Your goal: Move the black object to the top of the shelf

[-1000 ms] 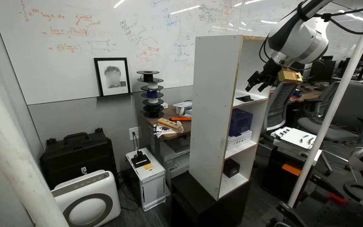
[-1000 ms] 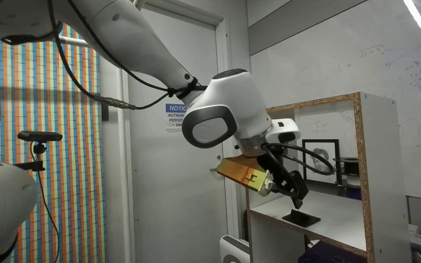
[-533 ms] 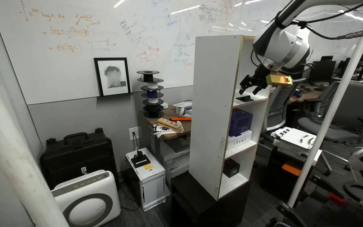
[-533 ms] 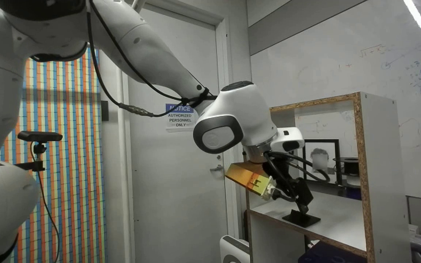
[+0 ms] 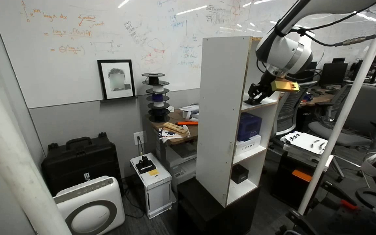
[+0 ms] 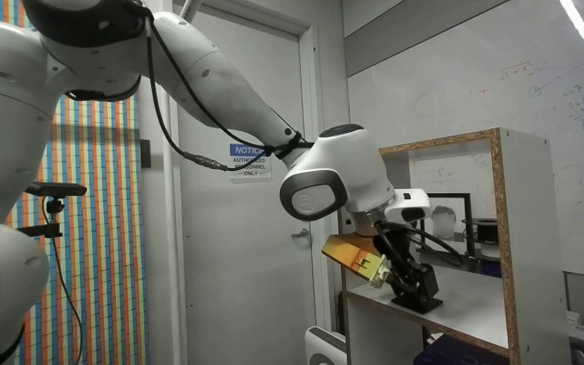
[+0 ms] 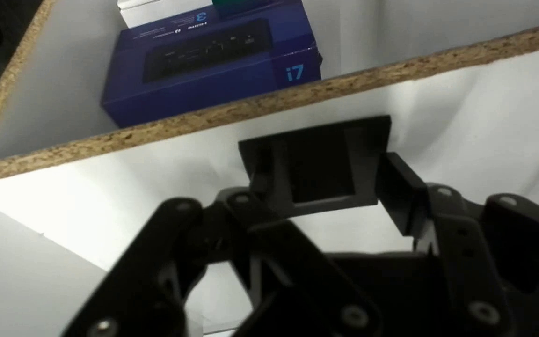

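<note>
Lower inside the shelf [image 5: 222, 117] than before, the gripper [image 7: 328, 180] gapes, the black object [image 7: 318, 164] just beneath its jaws; better to centre, squeeze evenly, then back out before rising.

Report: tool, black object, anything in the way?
Tool open at black object, contact unclear. Object in upper compartment of shelf, not yet lifted. Top board overhead could block a straight lift.

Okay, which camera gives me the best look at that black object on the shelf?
The wrist view: the black object appears largest there, most of its flat face showing past the parted jaws. Both exterior views show it smaller on the shelf, partly hidden by the jaws.
</note>
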Controlling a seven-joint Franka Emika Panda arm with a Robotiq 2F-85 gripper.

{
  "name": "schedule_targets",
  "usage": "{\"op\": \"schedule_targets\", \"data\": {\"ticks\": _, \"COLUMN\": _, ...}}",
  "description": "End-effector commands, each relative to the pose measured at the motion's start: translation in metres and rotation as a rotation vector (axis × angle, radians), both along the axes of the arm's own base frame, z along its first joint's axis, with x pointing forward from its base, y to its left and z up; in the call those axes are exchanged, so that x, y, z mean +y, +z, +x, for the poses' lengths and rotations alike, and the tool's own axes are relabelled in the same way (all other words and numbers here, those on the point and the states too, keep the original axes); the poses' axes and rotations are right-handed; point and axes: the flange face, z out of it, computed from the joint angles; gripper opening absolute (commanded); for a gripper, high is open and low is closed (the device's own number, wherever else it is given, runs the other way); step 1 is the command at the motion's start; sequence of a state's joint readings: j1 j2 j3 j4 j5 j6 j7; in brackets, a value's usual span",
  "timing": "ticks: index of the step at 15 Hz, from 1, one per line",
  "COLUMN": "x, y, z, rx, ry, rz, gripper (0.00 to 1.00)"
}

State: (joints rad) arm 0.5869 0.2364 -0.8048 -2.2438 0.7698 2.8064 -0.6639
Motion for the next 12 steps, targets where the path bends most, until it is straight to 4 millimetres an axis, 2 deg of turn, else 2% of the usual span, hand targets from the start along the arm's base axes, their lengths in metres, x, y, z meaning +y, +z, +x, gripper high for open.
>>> {"op": "schedule_targets", "data": {"ticks": 1, "x": -0.009, "y": -0.001, "z": 0.006, "rx": 0.011, "ry": -0.005, "rz": -0.002, "gripper": 0.29}}
{"op": "schedule_targets", "data": {"ticks": 3, "x": -0.015, "y": -0.001, "z": 0.001, "rx": 0.019, "ry": -0.007, "rz": 0.008, "gripper": 0.14}}
{"op": "schedule_targets", "data": {"ticks": 4, "x": -0.017, "y": 0.000, "z": -0.001, "rx": 0.023, "ry": -0.006, "rz": 0.018, "gripper": 0.10}}
{"op": "schedule_targets", "data": {"ticks": 5, "x": -0.018, "y": 0.000, "z": -0.006, "rx": 0.035, "ry": -0.005, "rz": 0.026, "gripper": 0.14}}
{"op": "schedule_targets", "data": {"ticks": 7, "x": -0.019, "y": 0.009, "z": -0.016, "rx": 0.058, "ry": 0.024, "rz": 0.000, "gripper": 0.14}}
{"op": "schedule_targets", "data": {"ticks": 8, "x": -0.020, "y": 0.006, "z": -0.023, "rx": 0.088, "ry": 0.034, "rz": 0.003, "gripper": 0.14}}
{"op": "schedule_targets", "data": {"ticks": 12, "x": -0.040, "y": 0.016, "z": -0.061, "rx": 0.128, "ry": 0.050, "rz": -0.076, "gripper": 0.14}}
